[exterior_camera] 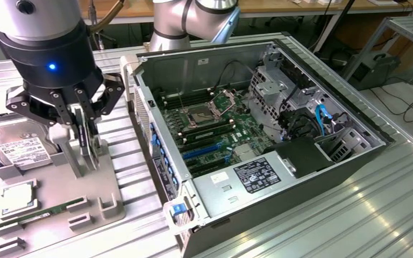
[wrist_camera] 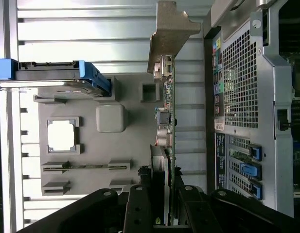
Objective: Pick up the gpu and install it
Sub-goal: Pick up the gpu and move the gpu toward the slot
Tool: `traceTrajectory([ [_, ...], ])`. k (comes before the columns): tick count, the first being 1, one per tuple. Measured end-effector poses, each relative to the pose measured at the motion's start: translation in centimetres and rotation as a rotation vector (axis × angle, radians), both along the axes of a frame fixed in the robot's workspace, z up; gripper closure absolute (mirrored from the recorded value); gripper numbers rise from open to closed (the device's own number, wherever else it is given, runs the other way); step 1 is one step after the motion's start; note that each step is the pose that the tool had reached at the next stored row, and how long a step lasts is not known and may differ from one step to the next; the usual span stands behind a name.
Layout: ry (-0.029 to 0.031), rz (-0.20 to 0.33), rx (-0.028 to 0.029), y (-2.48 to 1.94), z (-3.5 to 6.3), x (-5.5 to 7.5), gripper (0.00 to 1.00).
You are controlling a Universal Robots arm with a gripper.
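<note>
While the gripper (exterior_camera: pixel 83 141) hangs over the grey tray (exterior_camera: pixel 113 188) at the exterior view's left, its fingers are pressed in from both sides on the gpu (wrist_camera: pixel 169 111), which is held thin edge down between them. The grip sits at one end of the card. From there the long axis runs straight out from the wrist, past the small silver parts along the board, to the metal bracket (wrist_camera: pixel 170 29) at the far end.

Whether the lower edge rests in its tray slot or has cleared it is hard to judge.

The open computer case (exterior_camera: pixel 192 70) lies on the counter (exterior_camera: pixel 378 215) just beside the tray, on the exterior view's right of the gripper. In the wrist view its perforated back panel (wrist_camera: pixel 239 73) runs parallel to the card, close alongside. The blue slots (exterior_camera: pixel 205 149) on the board inside are deeper in the case, well apart from the card. The hard drive (exterior_camera: pixel 13 145) sits in the tray on the gripper's other side.
</note>
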State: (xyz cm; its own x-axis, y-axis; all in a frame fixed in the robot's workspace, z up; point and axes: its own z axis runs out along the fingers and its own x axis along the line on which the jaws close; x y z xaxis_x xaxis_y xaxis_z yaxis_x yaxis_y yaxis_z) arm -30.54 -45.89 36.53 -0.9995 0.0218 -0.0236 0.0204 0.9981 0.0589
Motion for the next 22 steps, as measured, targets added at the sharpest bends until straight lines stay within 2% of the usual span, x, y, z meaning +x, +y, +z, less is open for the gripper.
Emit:
traceTrajectory([
  [22, 0.0000, 0.000, 0.0009, 0.00, 2.27, 0.0, 0.73],
])
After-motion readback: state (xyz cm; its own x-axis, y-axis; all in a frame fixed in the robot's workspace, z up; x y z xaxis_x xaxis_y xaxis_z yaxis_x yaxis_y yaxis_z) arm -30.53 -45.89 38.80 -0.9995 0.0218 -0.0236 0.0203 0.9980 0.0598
